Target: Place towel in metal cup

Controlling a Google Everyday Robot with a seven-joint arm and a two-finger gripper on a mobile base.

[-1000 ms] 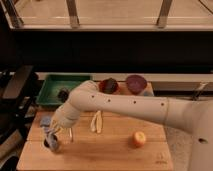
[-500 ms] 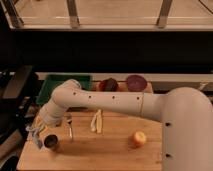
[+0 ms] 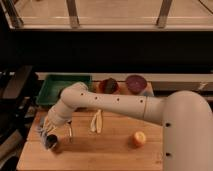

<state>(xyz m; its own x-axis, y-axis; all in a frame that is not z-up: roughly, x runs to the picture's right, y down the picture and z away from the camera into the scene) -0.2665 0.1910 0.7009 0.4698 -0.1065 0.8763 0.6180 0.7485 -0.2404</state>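
Towel [image 3: 44,131] hanging in the hand [image 3: 46,131], whose fingers are opening, directly above the metal cup [image 3: 53,143] at the front left of the wooden worktop [image 3: 100,150]; an orange [image 3: 139,138] lies well apart.

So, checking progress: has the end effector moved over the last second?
Yes. The end effector moved right, toward the banana, above the metal cup.

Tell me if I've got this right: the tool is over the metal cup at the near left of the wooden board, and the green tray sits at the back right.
Not quite. The tool is indeed over the metal cup at the near left of the wooden board, but the camera view shows the green tray at the back left, not the back right.
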